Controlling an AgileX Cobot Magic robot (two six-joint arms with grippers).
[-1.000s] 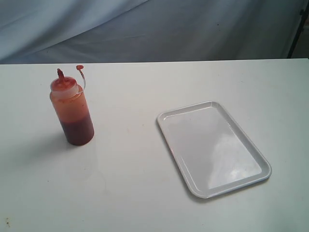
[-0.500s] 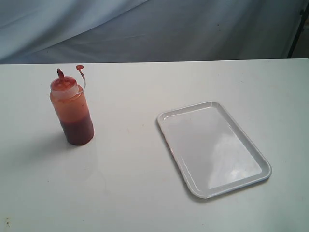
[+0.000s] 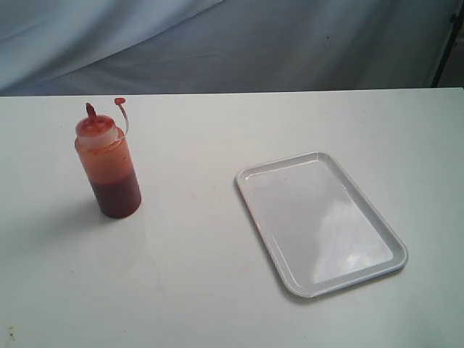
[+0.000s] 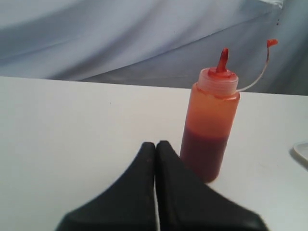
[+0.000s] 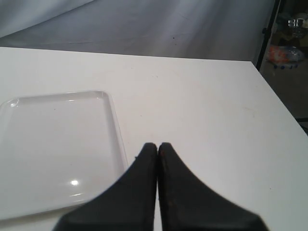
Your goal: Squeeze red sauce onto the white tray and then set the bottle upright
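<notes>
My left tool [image 4: 155, 145] and right tool [image 5: 157, 145] are each shut on nothing. The bottle [image 3: 109, 168] stands upright at frame left on the worktop [image 3: 196, 283], the white tray [image 3: 319, 217] well apart at right.

bottle [image 3: 108, 165]: translucent plastic, red-stained | red sauce [image 3: 117, 196]: glossy, thick | white tray [image 3: 389, 239]: glossy smooth plastic | worktop [image 3: 196, 275]: matt white, smooth | backdrop [image 3: 217, 43]: grey creased cloth

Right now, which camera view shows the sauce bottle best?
The left wrist view: the bottle stands close and whole, with nozzle, tethered cap and sauce level clear. The exterior view shows the bottle whole but smaller. The right wrist view misses it.
</notes>
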